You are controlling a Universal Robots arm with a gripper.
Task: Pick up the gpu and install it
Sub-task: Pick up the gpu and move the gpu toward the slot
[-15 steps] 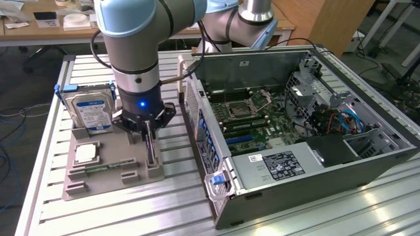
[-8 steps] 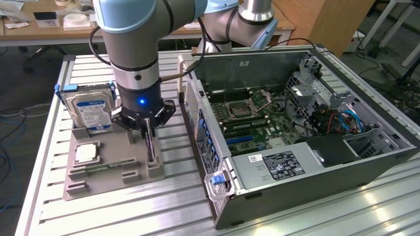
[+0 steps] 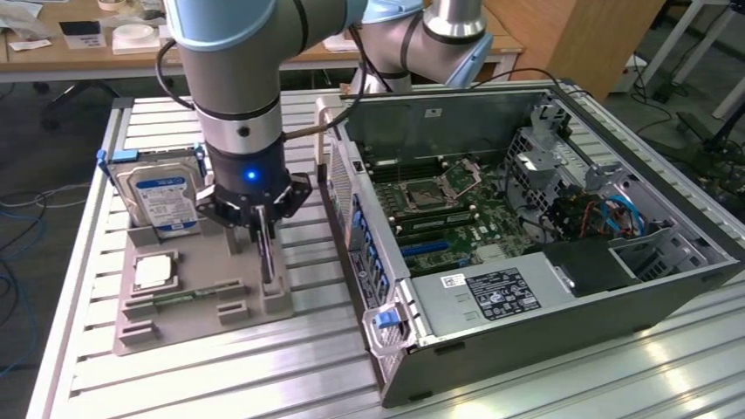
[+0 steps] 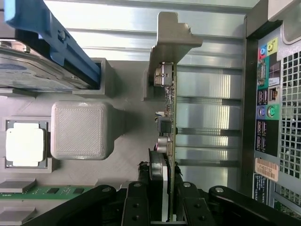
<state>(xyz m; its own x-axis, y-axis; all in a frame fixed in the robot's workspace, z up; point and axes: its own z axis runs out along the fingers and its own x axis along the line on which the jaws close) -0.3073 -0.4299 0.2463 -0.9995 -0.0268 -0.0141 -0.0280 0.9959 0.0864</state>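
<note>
Your gripper (image 3: 263,231) is pinching the card (image 4: 172,117) by its top edge. The card stands in the gray tray (image 3: 174,327), at 9 o'clock from the computer case (image 3: 652,301). It looks light, stiff and easy to break, so hold its bare edge.

A robotics lab: robot arm (image 3: 239,78) over a slotted aluminium bench (image 3: 233,384), opened computer case (image 3: 559,314), cluttered wooden desks (image 3: 70,57) at the exterior view's upper left, loose cables (image 3: 14,218) on the floor (image 3: 41,131)

Bright even overhead light, glare on metal table (image 3: 664,371)
</note>
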